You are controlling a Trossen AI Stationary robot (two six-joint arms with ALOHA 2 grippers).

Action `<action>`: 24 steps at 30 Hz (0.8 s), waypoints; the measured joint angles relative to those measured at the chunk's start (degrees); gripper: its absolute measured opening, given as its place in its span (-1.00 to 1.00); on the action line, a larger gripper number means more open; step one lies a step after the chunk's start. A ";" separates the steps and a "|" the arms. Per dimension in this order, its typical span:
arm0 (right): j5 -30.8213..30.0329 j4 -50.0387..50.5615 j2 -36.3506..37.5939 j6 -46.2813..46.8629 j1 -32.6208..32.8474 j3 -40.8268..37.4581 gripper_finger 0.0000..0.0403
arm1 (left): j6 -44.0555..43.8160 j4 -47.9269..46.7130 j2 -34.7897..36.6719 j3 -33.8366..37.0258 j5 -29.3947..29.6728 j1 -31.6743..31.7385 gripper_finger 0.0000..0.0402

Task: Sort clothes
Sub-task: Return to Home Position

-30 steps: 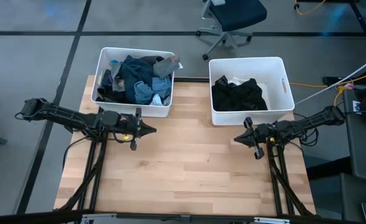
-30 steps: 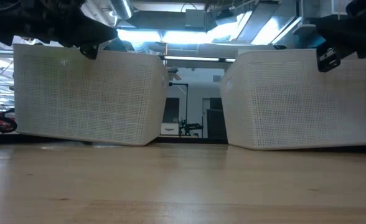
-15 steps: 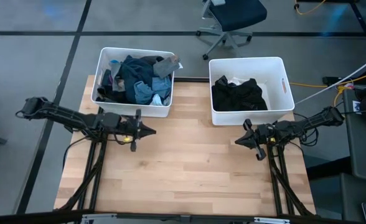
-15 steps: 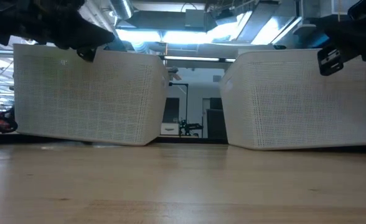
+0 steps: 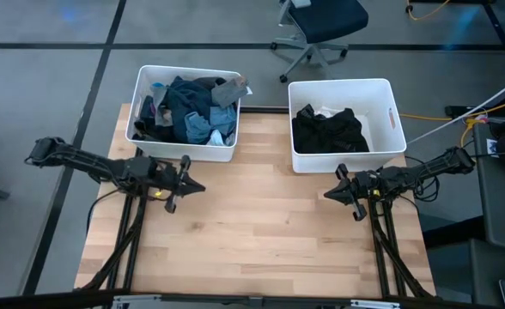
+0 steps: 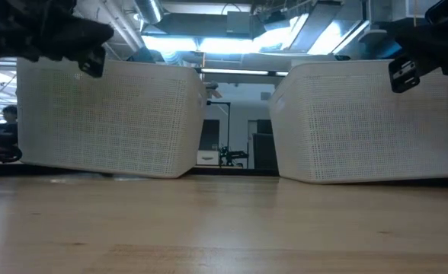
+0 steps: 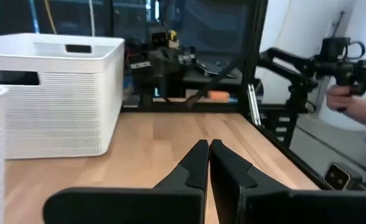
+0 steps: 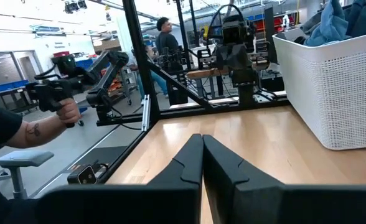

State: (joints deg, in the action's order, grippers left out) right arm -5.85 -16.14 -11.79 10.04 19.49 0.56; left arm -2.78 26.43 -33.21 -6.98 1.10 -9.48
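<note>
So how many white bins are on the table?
2: left bin at the far left holds mixed clothes; right bin at the far right holds black garments.

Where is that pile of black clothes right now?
Seen from above, the black clothes lie inside the right-hand white bin, at the back edge of the table, just beyond the right claw.

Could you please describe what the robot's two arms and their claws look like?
Both the left arm and right arm are slim, black and jointed, with dark cables alongside and a small yellow mark near the wrist. The left claw and right claw each have two matte black fingers tapering to a point.
</note>
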 joint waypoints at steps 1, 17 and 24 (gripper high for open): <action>0.00 0.00 0.00 0.00 0.00 0.00 -0.94 | -0.36 0.38 1.35 1.04 0.42 0.25 -0.97; -1.10 2.73 0.09 0.64 0.01 -0.09 -0.94 | -2.39 -14.58 19.99 6.42 9.49 0.69 -0.97; -1.14 3.39 1.87 1.69 0.00 -0.09 -0.94 | -1.82 -20.69 29.46 6.42 10.26 0.69 -0.97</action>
State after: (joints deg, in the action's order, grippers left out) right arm -6.98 -12.75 -9.92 11.73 19.49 0.47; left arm -4.60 5.74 -3.75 -0.56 11.36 -8.80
